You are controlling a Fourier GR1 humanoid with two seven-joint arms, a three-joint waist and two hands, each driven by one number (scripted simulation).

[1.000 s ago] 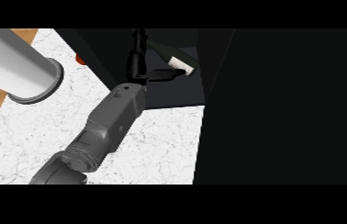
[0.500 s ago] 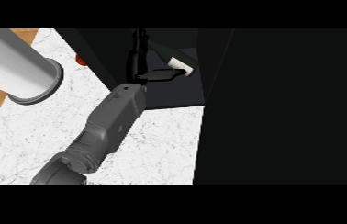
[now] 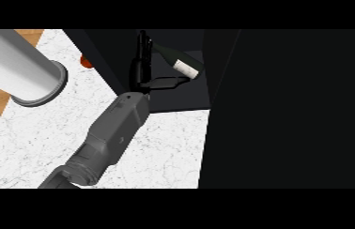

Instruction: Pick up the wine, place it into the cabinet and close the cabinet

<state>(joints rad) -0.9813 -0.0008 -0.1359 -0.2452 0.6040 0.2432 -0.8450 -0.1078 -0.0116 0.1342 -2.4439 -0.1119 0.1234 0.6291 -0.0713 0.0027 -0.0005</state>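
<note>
Marble counter (image 3: 166,143), dark cabinet (image 3: 174,99), wine (image 3: 184,66) lying inside, left robot hand (image 3: 142,69) fingers apart alongside

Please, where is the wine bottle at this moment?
In the head view, the wine bottle lies tilted inside the dark cabinet, in the upper middle, just to the right of the left hand and above the white counter.

Nothing can be read; the white label (image 3: 186,67) on the wine bottle (image 3: 166,53) looks blank.
</note>
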